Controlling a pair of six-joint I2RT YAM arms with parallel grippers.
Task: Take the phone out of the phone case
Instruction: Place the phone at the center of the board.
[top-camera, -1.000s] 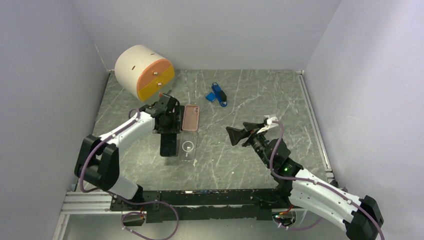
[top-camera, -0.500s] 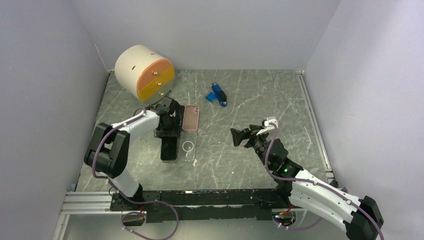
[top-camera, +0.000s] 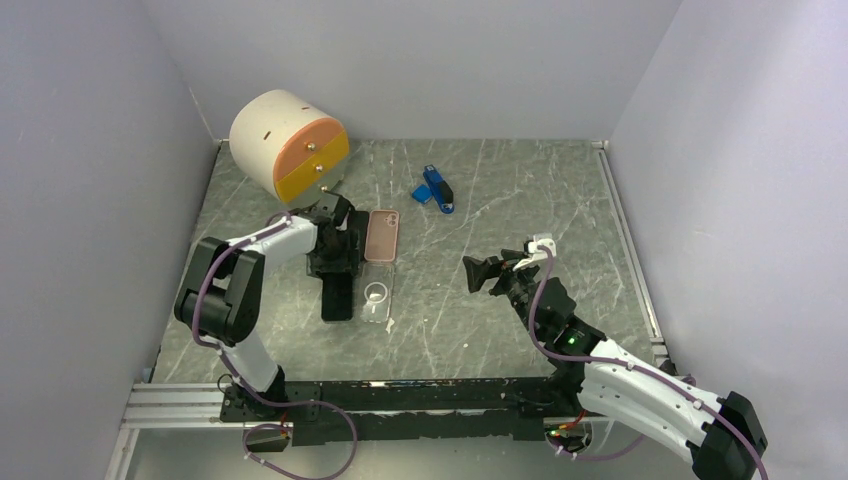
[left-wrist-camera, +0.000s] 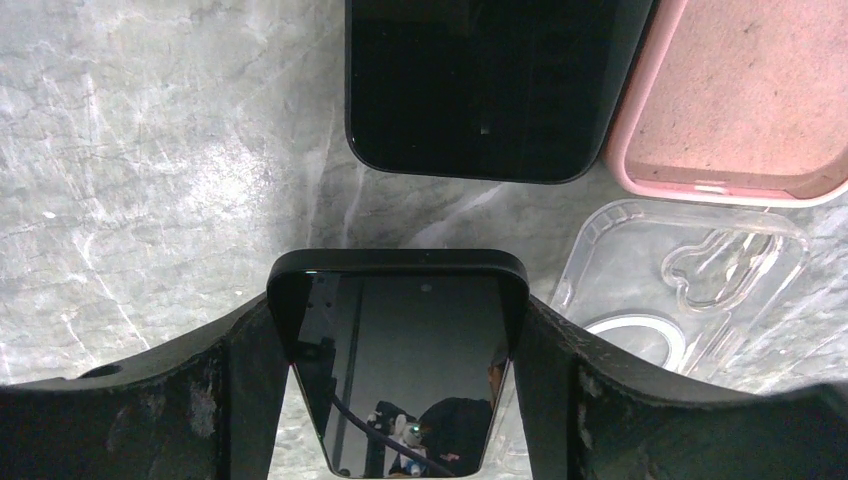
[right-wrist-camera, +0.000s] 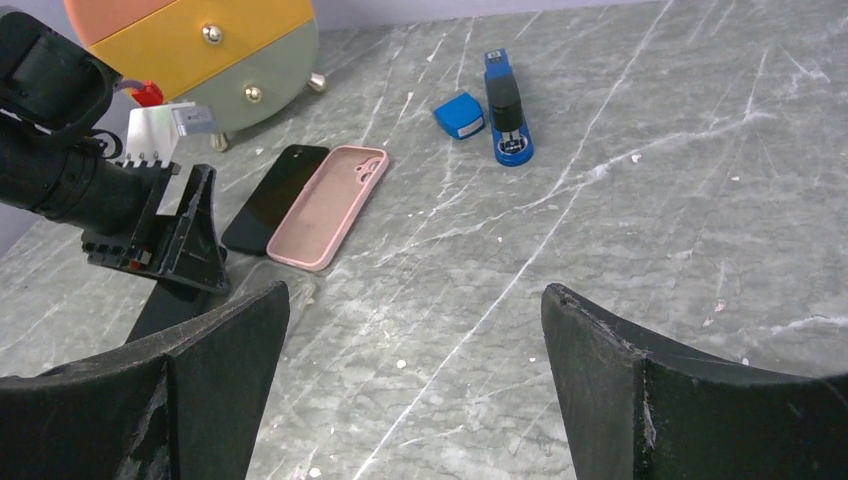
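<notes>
My left gripper (top-camera: 337, 262) is shut on a black phone (left-wrist-camera: 398, 360), one finger on each long side. That phone (top-camera: 338, 298) lies low on the table, left of an empty clear case (top-camera: 377, 297) that also shows in the left wrist view (left-wrist-camera: 690, 285). A second black phone (left-wrist-camera: 480, 90) lies just beyond, beside an empty pink case (left-wrist-camera: 735, 100). The pink case (top-camera: 381, 235) is right of my left gripper. My right gripper (top-camera: 478, 272) is open and empty above bare table, well right of the cases (right-wrist-camera: 415, 300).
A round white drawer unit (top-camera: 288, 143) with orange and yellow fronts stands at the back left, close behind the left arm. A blue stapler (top-camera: 440, 187) and a small blue box (top-camera: 423, 194) lie at the back centre. Walls close in on three sides.
My left arm's elbow has swung in toward the right, with the gripper staying on the black phone. My right gripper has pulled back slightly to the right.
</notes>
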